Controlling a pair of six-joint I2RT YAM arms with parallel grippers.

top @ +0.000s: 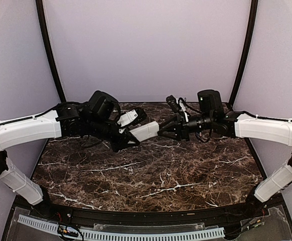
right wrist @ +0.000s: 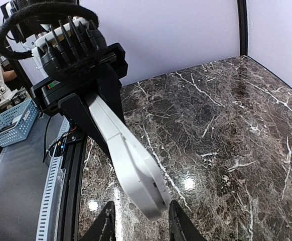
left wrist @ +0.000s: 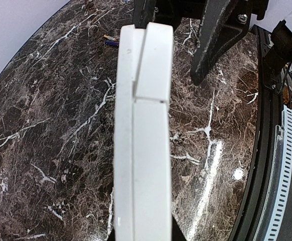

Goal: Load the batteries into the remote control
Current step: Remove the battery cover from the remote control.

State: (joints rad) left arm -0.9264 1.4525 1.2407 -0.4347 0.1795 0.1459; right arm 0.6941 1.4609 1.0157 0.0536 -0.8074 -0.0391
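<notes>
The remote control (top: 144,131) is a flat white rectangle held in the air over the middle of the table. My left gripper (top: 130,135) is shut on its near end. In the left wrist view the remote (left wrist: 143,130) is edge-on, with a seam along it and a stepped cover at the far end. My right gripper (top: 162,131) is open, and its fingertips (right wrist: 106,226) straddle the remote's free end (right wrist: 138,175) without touching it. Two small batteries (left wrist: 111,41) lie on the table beyond the remote, one bluish-purple. They are hidden in the top view.
The dark marble table (top: 156,170) has a black rail and a white slotted strip (top: 121,233) along its near edge. A blue basket (right wrist: 8,123) stands off the table beside the left arm. Black frame posts (top: 49,50) rise at the back corners.
</notes>
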